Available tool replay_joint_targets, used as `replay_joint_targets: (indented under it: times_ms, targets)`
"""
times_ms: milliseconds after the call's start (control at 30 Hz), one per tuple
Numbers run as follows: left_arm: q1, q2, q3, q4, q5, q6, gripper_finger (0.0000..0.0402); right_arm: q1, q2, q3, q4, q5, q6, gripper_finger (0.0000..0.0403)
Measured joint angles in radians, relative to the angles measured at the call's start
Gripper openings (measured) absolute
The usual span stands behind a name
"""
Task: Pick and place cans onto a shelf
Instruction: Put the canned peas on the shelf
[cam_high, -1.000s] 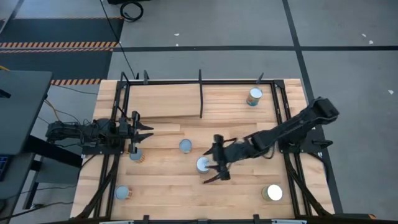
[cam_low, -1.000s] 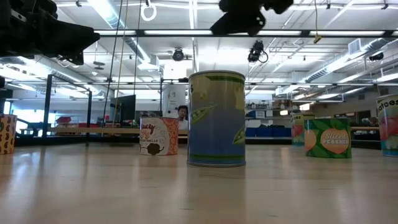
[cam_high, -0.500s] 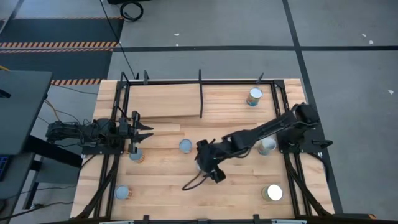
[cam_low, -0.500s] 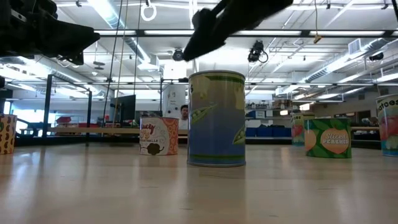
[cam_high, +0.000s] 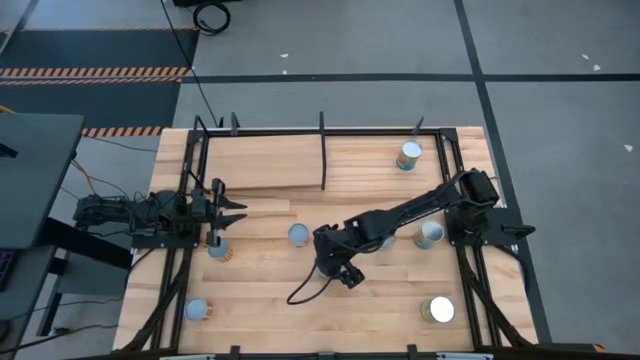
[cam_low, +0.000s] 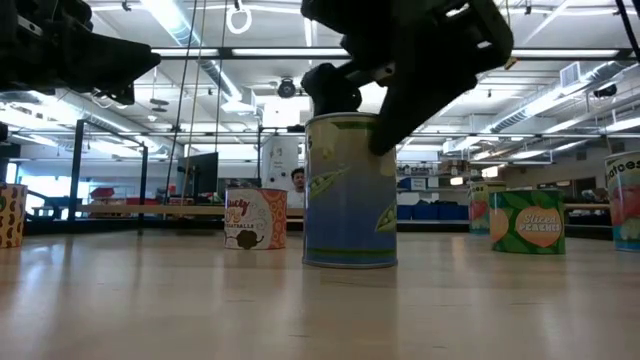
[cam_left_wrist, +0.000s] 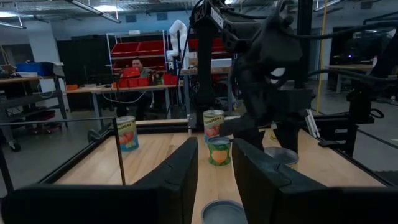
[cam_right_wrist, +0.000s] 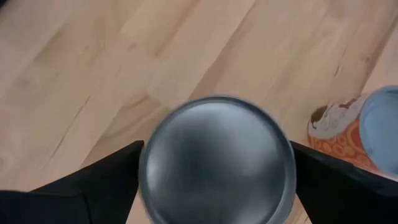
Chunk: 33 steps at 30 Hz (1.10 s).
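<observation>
A blue-and-green labelled can (cam_low: 348, 190) stands upright on its base in the middle of the table. My right gripper (cam_low: 355, 125) is open and slants down over it, one finger on each side of the silver top (cam_right_wrist: 216, 158); whether the fingers touch it, I cannot tell. In the high view the gripper (cam_high: 335, 262) hides this can. The shelf (cam_high: 280, 165), light planks with black rods and an upright divider (cam_high: 323, 150), fills the far left part of the table, and one can (cam_high: 408, 155) stands on the table to the right of it. My left gripper (cam_high: 228, 210) waits open at the left edge.
Other cans stand on the table: one just left of the right gripper (cam_high: 298, 235), one beside the left gripper (cam_high: 218, 250), one near left (cam_high: 197, 310), one near right (cam_high: 440, 310), one by the right arm's base (cam_high: 430, 233). A person sits beyond the table (cam_left_wrist: 138, 65).
My right gripper has gone down, tipping from nearly level to slanting down. In the low view it has sunk from the top of the picture to the can's top, its fingers now on either side. The can has not moved.
</observation>
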Motion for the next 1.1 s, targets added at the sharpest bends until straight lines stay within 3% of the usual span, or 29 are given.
replay_joint_targets:
  times_ms: [333,567,667,800,1100]
  targets:
    - [0.000,0.000,0.000,0.016,0.000,0.000,0.0105,-0.002,-0.004,-0.003,-0.009,0.015,0.047,0.0333]
    - [0.000,0.000,0.000,0.016,0.000,0.000,0.0105,-0.012,-0.004,0.031,-0.036,0.086,0.232,0.0318]
    - [0.000,0.000,0.000,0.016,0.000,0.000,0.0105,-0.019,-0.006,0.119,-0.059,0.194,0.323,0.0320]
    - [0.000,0.000,0.000,0.016,0.000,0.000,0.0105,-0.045,0.008,0.291,-0.131,0.439,0.403,0.0323]
    - [0.000,0.000,0.000,0.016,0.000,0.000,0.0105,-0.252,0.147,0.651,-0.293,0.592,0.538,0.0322]
